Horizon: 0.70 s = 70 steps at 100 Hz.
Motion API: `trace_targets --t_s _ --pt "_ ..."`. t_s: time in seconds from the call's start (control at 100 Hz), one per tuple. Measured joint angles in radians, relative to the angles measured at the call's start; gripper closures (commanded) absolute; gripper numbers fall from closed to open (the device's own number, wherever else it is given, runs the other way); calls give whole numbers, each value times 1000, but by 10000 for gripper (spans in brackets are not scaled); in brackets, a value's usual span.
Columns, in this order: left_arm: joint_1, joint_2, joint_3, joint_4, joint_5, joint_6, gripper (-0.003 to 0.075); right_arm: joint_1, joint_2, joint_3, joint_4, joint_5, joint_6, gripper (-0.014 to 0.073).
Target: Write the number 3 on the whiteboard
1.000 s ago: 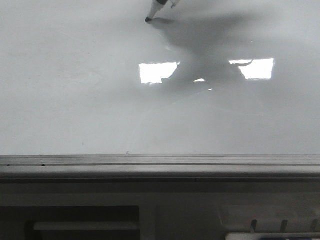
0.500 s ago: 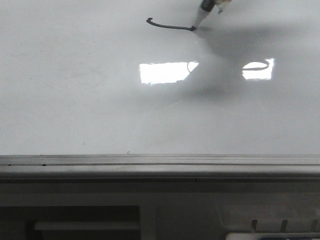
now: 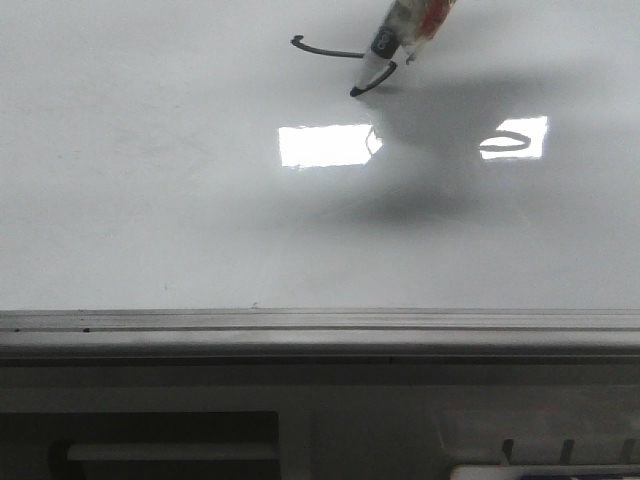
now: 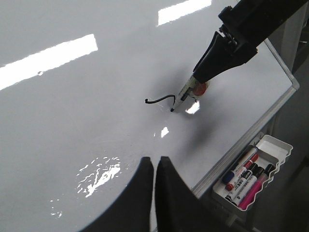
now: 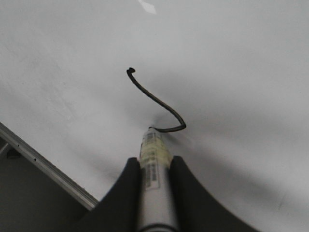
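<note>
My number 3 (image 3: pixel 340 55) is only a hooked dark stroke so far; the whiteboard (image 3: pixel 150 200) lies flat, glossy, pale grey.

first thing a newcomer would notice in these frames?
The dark stroke of the number 3, only partly drawn, near the far edge of the glossy whiteboard. The marker tip sits at the stroke's end, clamped in the right gripper. After that, the two bright rectangular light reflections mid-board, and in the left wrist view a tray of spare markers hung off the board's edge, with the left gripper shut and empty.
</note>
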Motion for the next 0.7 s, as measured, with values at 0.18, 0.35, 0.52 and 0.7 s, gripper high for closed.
trace_targets --t_s 0.18,0.35,0.52,0.7 --pt "0 0 0 0 -2 0 741 0 0 0 16 -3 2 641" --pt "0 0 0 0 -4 0 741 -2 0 0 16 -3 2 641" --pt "0 0 0 -2 -4 0 741 -32 -9 0 23 30 2 641" --pt "0 0 0 -2 -4 0 741 -55 -43 8 5 85 2 641"
